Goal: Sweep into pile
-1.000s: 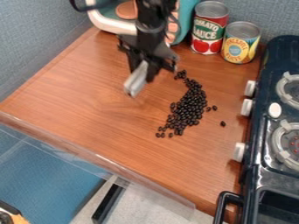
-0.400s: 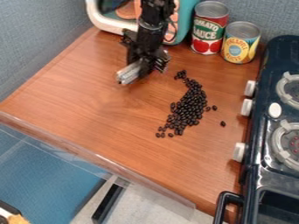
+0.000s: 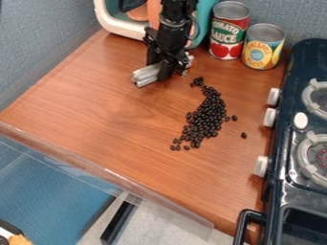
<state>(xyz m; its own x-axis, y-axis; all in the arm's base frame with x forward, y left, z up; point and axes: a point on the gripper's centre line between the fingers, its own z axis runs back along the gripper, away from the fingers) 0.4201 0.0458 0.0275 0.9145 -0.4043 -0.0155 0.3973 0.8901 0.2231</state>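
The black gripper [image 3: 167, 72] hangs low over the upper part of the wooden counter, left of the top end of the beans. A grey-white bar-like piece [image 3: 147, 75] is at the gripper and juts out to its left, with a small light end visible on the right side. Dark beans [image 3: 205, 118] lie in a curved, elongated heap right of the middle, narrow at the top and spread at the lower left. One stray bean [image 3: 243, 135] lies apart to the right, and a few sit loose beside the heap.
A tomato sauce can [image 3: 229, 31] and a yellow can [image 3: 262, 47] stand at the back right. Behind the arm is a teal and white toy box [image 3: 121, 25]. A dark toy stove [image 3: 281, 139] borders the right side. The counter's front edge [image 3: 108, 173] has a clear strip.
From over the counter left of the beans, the gripper has moved up towards the back, then slightly right. The grey-white piece turned with it. The beans look unchanged.
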